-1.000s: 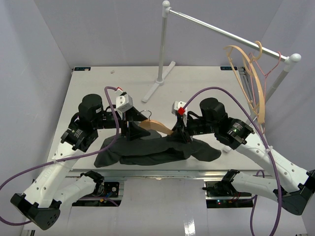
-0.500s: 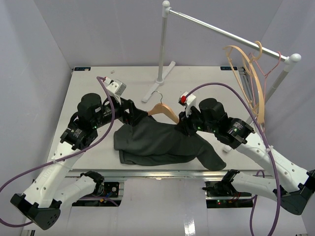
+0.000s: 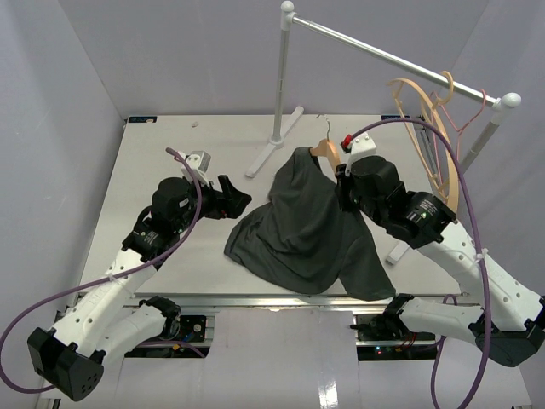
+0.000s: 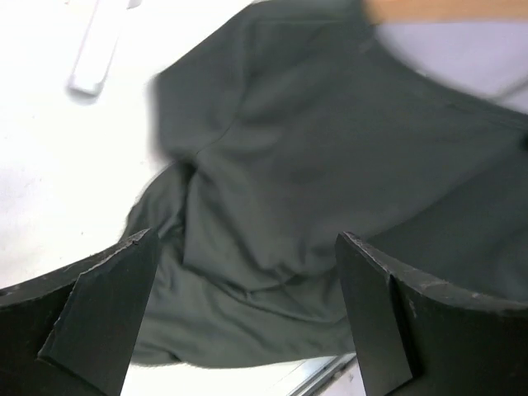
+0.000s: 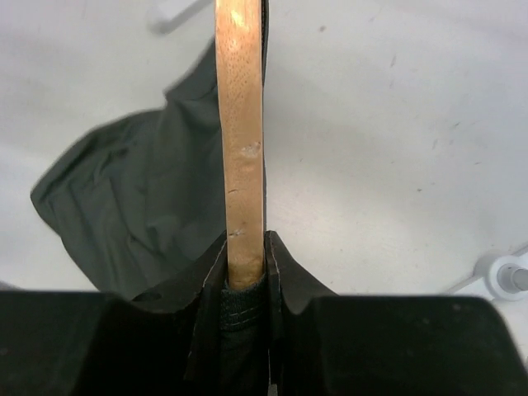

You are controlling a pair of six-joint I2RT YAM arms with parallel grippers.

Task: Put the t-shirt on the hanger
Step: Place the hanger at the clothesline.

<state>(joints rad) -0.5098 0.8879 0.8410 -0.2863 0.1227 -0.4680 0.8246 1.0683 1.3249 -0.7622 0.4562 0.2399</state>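
Lifted up-frame, the dark charcoal fabric t-shirt (image 3: pixel 311 221) now drapes the tan wooden hanger (image 3: pixel 324 151) — right gripper (image 5: pixel 245 268) clamping that hanger, left gripper (image 3: pixel 232 198) released (jaws apart) — seemingly almost done.

Open table (image 3: pixel 153 145) lies left of the t-shirt (image 3: pixel 311 221); rack post (image 3: pixel 281 85) stands behind.

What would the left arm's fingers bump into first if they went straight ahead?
Most likely the t-shirt. The open left fingers point right at its dark cloth, and the wrist view shows nothing in between. How far away the cloth is, the pictures do not make clear.
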